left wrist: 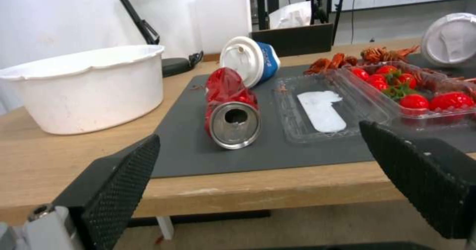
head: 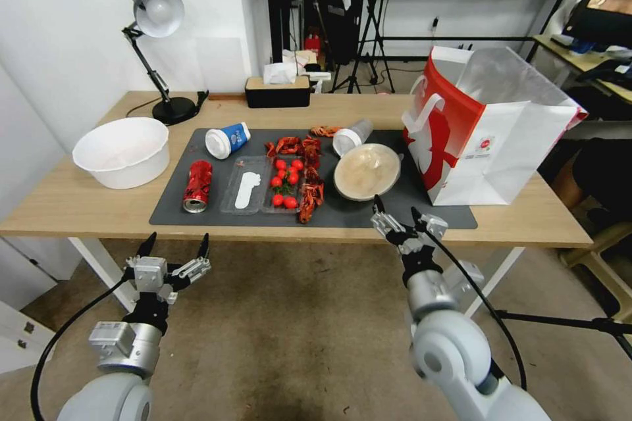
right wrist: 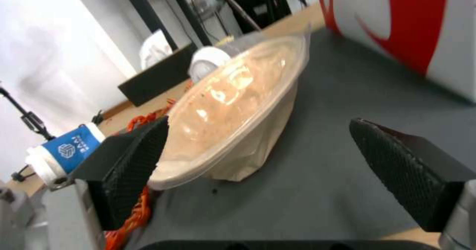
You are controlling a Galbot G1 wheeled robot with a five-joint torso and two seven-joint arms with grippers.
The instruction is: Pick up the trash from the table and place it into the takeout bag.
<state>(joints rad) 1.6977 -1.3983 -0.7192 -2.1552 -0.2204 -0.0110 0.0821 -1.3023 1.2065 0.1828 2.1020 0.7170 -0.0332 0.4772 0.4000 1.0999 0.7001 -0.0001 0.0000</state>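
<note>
The table [head: 79, 200] is a long top of light wood on white legs, and a large dark grey mat [head: 368, 210] with a smooth matte face covers its middle. Behind it stand a white wall, a black desk lamp [head: 155, 20], a black tissue box [head: 277, 91] and dark tripods on a brownish floor.

The right gripper [head: 397, 209] hangs over the near edge of the mat with its ribbed black fingers [right wrist: 396, 164] spread apart and nothing between them. Just ahead of it sits the round beige lidded bowl [head: 367, 171], tilted, with a glossy clear lid. Beyond the bowl lies the clear plastic cup [head: 352, 137] on its side. To the right of this gripper and further back stands the takeout bag [head: 500, 145], a boxy white paper bag with a red side panel, open at the top.

The left gripper [head: 174, 247] is in front of the table edge, a little higher than the top, also spread wide and empty. Straight ahead of it lies the red drink can [head: 197, 185], dented metal, its open end toward the gripper. Beyond the can the blue-and-white paper cup [head: 227, 140] lies on its side. Right of the can is a clear tray [head: 263, 192] with red tomatoes, and red crayfish shells [head: 309, 194] are beside it. Left of the can stands a big white bowl [head: 122, 151] on bare wood.
</note>
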